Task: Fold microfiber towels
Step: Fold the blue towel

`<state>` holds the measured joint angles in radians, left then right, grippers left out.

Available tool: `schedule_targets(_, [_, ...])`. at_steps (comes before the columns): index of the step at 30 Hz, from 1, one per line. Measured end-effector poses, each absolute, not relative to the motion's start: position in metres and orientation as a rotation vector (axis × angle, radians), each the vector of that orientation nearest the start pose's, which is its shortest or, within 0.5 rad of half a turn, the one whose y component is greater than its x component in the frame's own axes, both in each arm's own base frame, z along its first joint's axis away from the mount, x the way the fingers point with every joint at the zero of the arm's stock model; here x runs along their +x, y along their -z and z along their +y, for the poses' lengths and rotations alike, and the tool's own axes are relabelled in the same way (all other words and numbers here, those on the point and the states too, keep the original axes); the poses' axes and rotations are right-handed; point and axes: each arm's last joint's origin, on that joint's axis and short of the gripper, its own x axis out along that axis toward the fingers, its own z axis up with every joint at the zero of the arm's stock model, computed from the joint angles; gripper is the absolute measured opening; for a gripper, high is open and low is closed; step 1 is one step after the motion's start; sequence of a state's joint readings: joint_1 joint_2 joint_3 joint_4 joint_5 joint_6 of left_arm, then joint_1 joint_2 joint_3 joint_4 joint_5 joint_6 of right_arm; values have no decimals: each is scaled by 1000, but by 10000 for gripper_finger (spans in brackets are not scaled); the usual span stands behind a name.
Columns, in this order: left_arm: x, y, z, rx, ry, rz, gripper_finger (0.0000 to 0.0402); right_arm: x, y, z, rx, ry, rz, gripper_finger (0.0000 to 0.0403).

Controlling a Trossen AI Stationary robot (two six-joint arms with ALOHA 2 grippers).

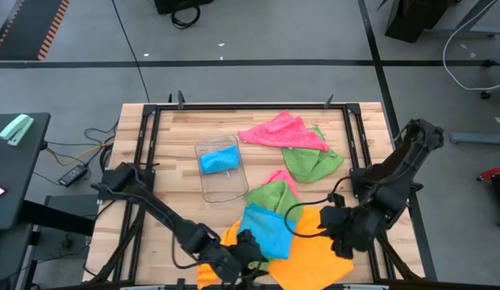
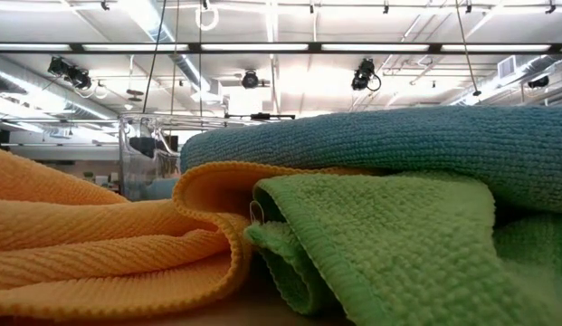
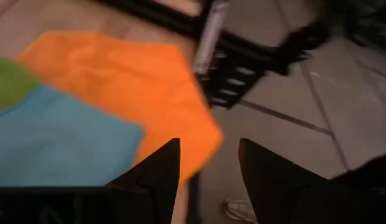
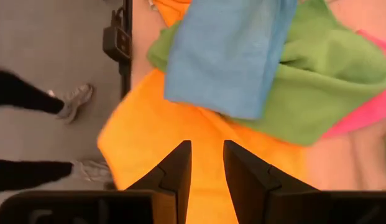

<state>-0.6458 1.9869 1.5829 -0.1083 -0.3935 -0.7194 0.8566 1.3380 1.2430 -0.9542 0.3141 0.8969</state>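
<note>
Left to right across the wooden table (image 1: 173, 145): the left gripper (image 1: 248, 256) is hovering at the near edge, over the near-left part of the orange towel (image 1: 314, 262); its fingers (image 3: 156, 168) are standing apart with nothing between them. Beside it, the sky-blue towel (image 1: 266, 229) is lying on top of the orange one, with a green towel (image 1: 270, 197) tucked under its far edge and a pink strip (image 1: 283, 179) showing just beyond that. Farther back, a clear plastic tray (image 1: 221, 173) is holding a small blue cloth (image 1: 219, 159). A pink towel (image 1: 283, 133) and a second green towel (image 1: 312, 163) are lying crumpled, touching, towards the far right. The right gripper (image 1: 344, 235) is hanging over the orange towel's right part, its fingers (image 4: 174, 168) slightly apart, gripping nothing. In the right wrist view, a person's legs (image 4: 31, 102) are standing on the floor beside the table.
</note>
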Motion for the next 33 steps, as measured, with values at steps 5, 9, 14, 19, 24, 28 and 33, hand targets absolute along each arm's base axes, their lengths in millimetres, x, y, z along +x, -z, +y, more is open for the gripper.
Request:
schedule_targets(5, [390, -237, -260, -566, -16, 534, 172, 159, -296, 170, 158, -87, 1006, 102])
schedule_targets(9, [411, -243, -264, -570, -21, 518, 172, 152, -274, 162, 80, -89, 1050, 102])
schedule_targets(14, [430, -239, -267, -430, -70, 630, 172, 152, -258, 158, 105, -26, 1074, 102])
schedule_targets(19, [441, -226, -264, -307, -134, 760, 175, 153, -262, 160, 108, -49, 1054, 102])
schedule_targets(24, [446, -210, -265, -153, -100, 810, 218, 157, -268, 164, 113, -93, 990, 102])
schedule_targets(28, [448, -199, -265, 36, -40, 826, 268, 157, -267, 163, 129, -65, 988, 102])
schedule_targets(33, [449, -195, -272, 289, -27, 758, 296, 158, -267, 161, 150, -32, 991, 102])
